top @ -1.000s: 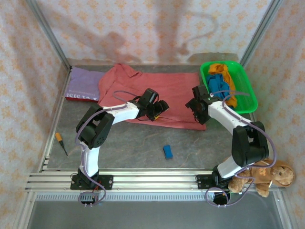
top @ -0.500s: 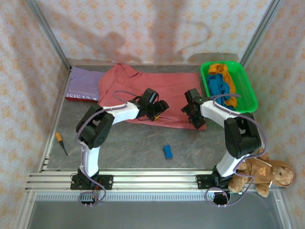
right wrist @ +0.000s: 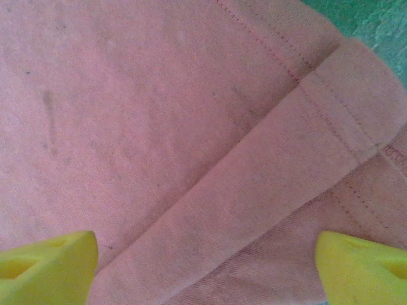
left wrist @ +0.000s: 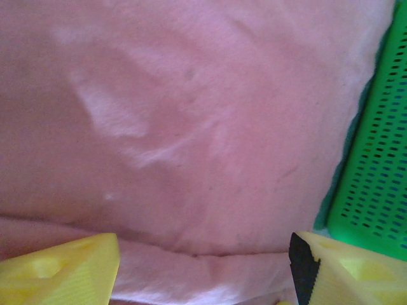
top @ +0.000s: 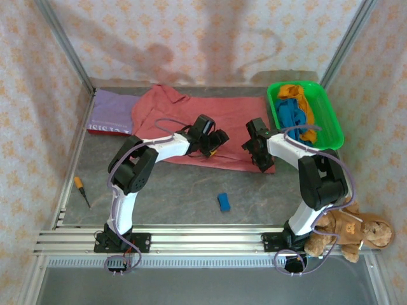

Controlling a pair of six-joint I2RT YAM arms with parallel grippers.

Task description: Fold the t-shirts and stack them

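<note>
Grey table (top: 178, 190) fills an enclosure of patterned walls and metal posts, with a rail along its near edge. Most of the far half is covered by the salmon-pink shirt (top: 216, 117), spread flat. Its left shoulder lies just beside the folded lilac shirt (top: 111, 108) in the far left corner, and its right edge meets the green basket (top: 334, 130) in the far right corner. A dark red cloth (top: 102, 129) shows as a strip along the lilac shirt's near edge. A blue shirt (top: 291, 111) and an orange shirt (top: 296, 92) are bundled in the basket. Both arms reach over the pink shirt's near hem. The left fingers (left wrist: 63, 270) are spread wide and hold nothing. Below them the pink cloth is slightly rumpled, with a folded edge just ahead of them and the basket's perforated wall to the right. The right fingers (right wrist: 44, 267) are also spread wide and empty. Under them a stitched flap of the pink shirt lies folded diagonally across the cloth near the shirt's right corner. Nearer than the hem, the table is bare up to the rail apart from a small blue block (top: 224, 202) near the middle and a screwdriver (top: 81, 190) at the left edge. A teddy bear (top: 353, 232) sits by the right arm's base.
</note>
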